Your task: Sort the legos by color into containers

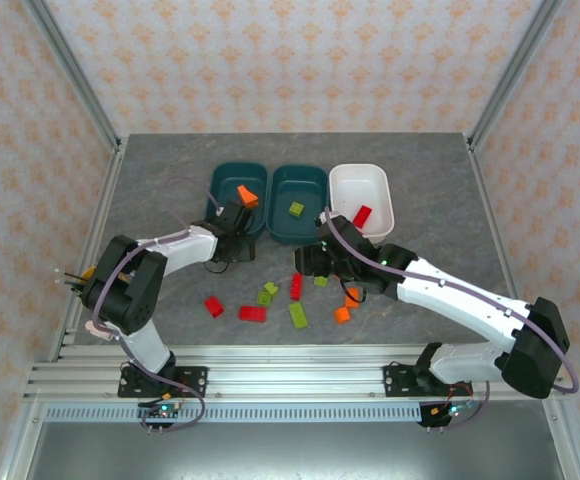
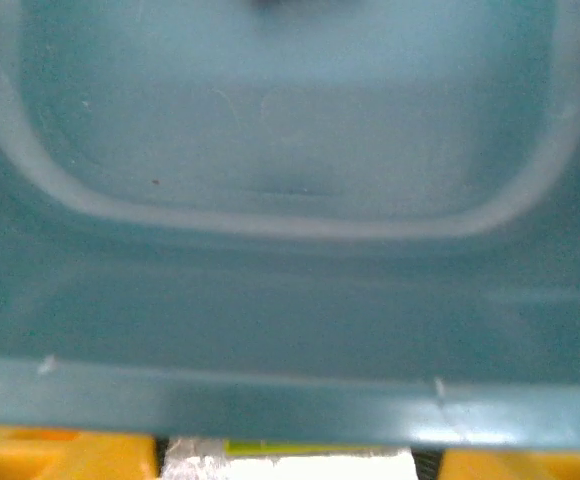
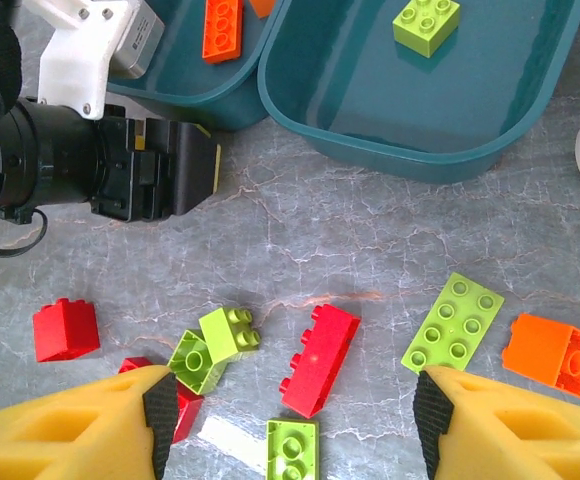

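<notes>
Left claw (image 2: pixel 298 450) has its yellow fingers (image 2: pixel 60 457) apart. It hangs low over the table, just outside the 6 o'clock edge of the left teal tub (image 1: pixel 222 178), which sits at the 12 o'clock side of the table (image 1: pixel 150 200). Two orange bricks lie in that tub. Just beside it at 3 o'clock is the middle teal tub (image 1: pixel 305 178), with one green brick (image 1: pixel 296 209) inside. Next at 3 o'clock comes the white tub (image 1: pixel 360 180), with one red brick (image 1: pixel 361 216) in it. Right claw (image 3: pixel 292 400) is wide apart too, well above the loose bricks at 6 o'clock from the tubs. On the table near it lie a long red brick (image 3: pixel 320 358), a flat green brick (image 3: pixel 453 322), an orange block (image 3: pixel 553 355), a small red brick (image 3: pixel 65 330) and two small green bricks (image 3: pixel 215 345) that touch each other.
</notes>
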